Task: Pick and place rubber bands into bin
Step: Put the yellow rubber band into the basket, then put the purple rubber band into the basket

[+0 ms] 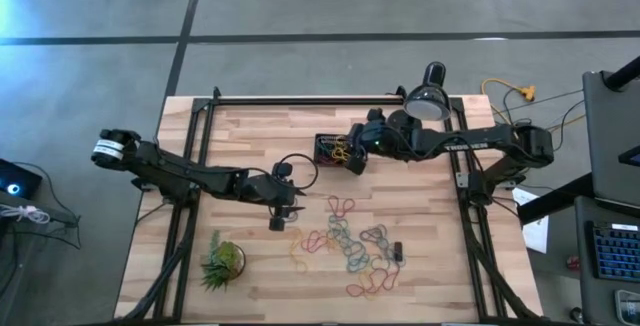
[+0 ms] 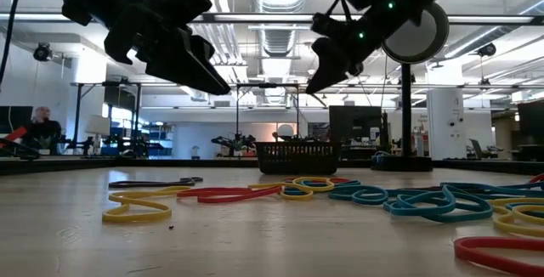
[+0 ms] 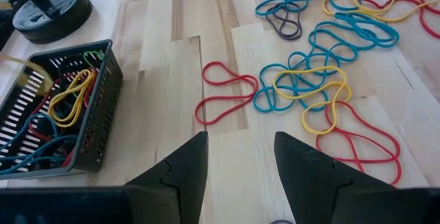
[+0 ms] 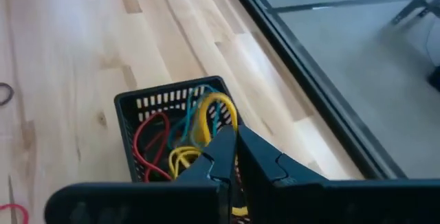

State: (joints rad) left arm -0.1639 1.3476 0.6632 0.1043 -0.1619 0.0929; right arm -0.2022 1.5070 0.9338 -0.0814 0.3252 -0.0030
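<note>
— So where do the thin coloured elastic rubber bands (image 1: 350, 246) lie?
— Mostly in a loose tangle on the pale wooden plank desk (image 1: 250, 131), toward its near right part; red, blue, yellow and green loops overlap each other. A few more already sit inside the small black slotted plastic bin (image 1: 330, 149), which stands near the middle of the desk's far half.
— And the arms?
— The left gripper (image 3: 240, 159) hangs above bare wood just beside the tangle, its fingers spread apart and holding nothing; a dark purple loop lies nearest it. The right gripper (image 4: 230, 159) hovers over the bin's edge with its fingers pressed together; a yellow band hangs by the tips, but whether it is pinched I cannot tell.
— Anything crowding the work?
— A black round-based desk lamp (image 1: 428, 99) stands at the far right edge, close behind the right arm. A spiky green potted plant (image 1: 222, 261) sits near the front left, well apart from the bands. A small black block (image 1: 396, 252) lies touching the tangle's right side.
</note>
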